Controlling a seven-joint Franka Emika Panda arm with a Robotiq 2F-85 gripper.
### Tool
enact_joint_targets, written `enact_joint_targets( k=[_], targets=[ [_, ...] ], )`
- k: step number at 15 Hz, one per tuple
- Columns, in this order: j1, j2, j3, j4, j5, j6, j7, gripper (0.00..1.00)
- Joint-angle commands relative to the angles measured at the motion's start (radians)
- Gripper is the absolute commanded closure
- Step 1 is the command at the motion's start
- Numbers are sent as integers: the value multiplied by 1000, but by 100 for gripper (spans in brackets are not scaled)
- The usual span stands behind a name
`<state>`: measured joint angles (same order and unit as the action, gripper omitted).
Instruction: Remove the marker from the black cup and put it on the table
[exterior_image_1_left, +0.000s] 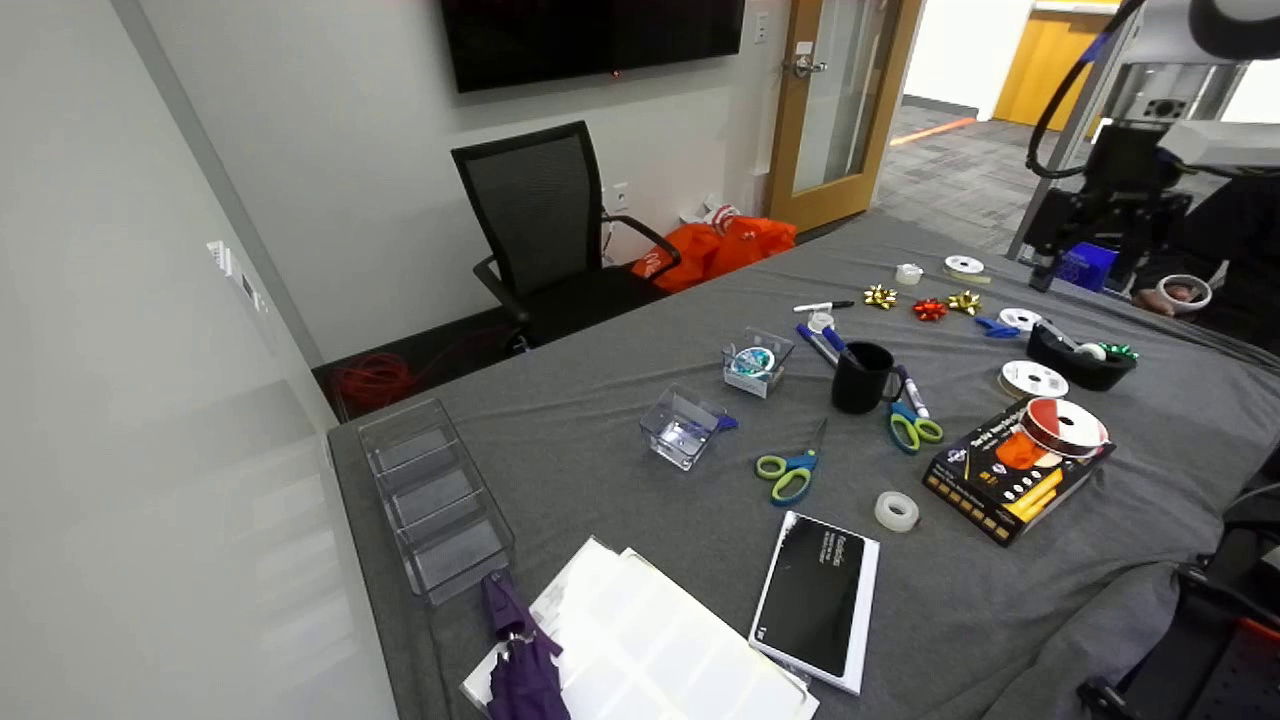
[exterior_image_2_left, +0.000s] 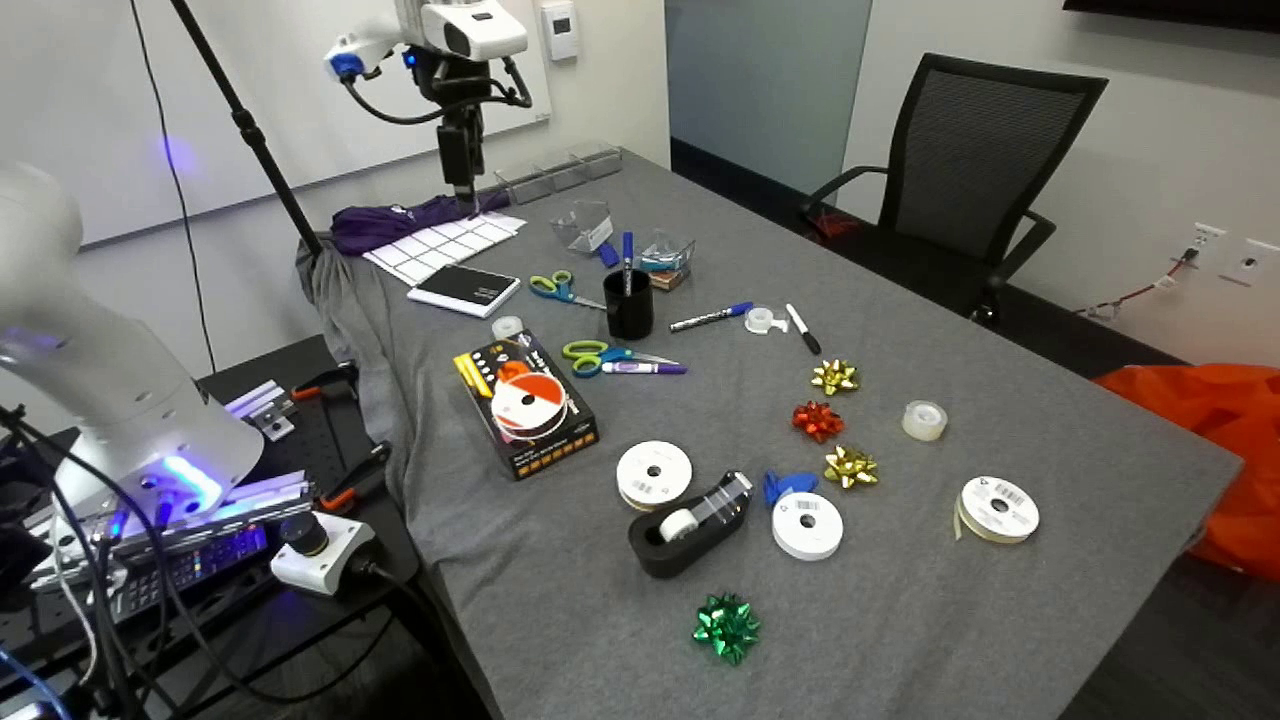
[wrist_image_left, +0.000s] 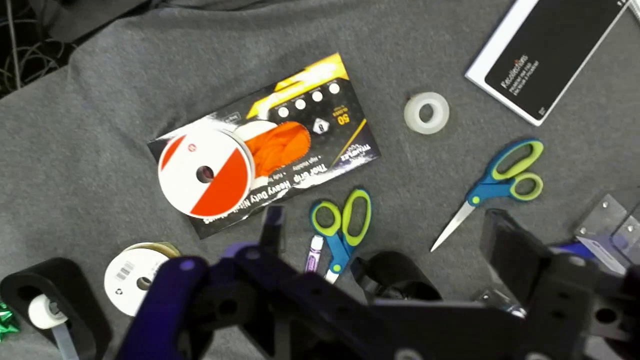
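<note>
The black cup (exterior_image_1_left: 858, 385) stands upright on the dark grey table (exterior_image_1_left: 600, 500). The cup also shows in an exterior view (exterior_image_2_left: 630, 312) with a blue-capped marker (exterior_image_2_left: 628, 262) standing in it. In the wrist view the cup (wrist_image_left: 397, 264) is partly covered by the gripper, and its marker is hidden. My gripper (wrist_image_left: 387, 217) is open and empty, its fingers wide apart. It hangs above the table, apart from the cup, as both exterior views show (exterior_image_1_left: 1082, 278) (exterior_image_2_left: 466, 200).
Scissors (exterior_image_2_left: 605, 355) and a purple marker (exterior_image_2_left: 645, 368) lie beside the cup. Another blue marker (exterior_image_2_left: 712, 317) lies on its other side. Closed scissors (wrist_image_left: 485, 195), clear bins (exterior_image_1_left: 683, 428), a glove box (exterior_image_2_left: 525, 400) with a ribbon roll, and a tape dispenser (exterior_image_2_left: 690, 525) are around.
</note>
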<state>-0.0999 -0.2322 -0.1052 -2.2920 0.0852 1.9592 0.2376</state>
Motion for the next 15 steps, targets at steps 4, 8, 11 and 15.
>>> enact_joint_targets(
  k=[4, 8, 11, 15],
  targets=[
    [12, 220, 30, 152, 198, 167, 265, 0],
    [22, 297, 29, 187, 248, 322, 442, 0],
    [30, 371, 18, 220, 150, 402, 653, 0],
    [30, 373, 14, 219, 100, 387, 704, 0]
  ],
)
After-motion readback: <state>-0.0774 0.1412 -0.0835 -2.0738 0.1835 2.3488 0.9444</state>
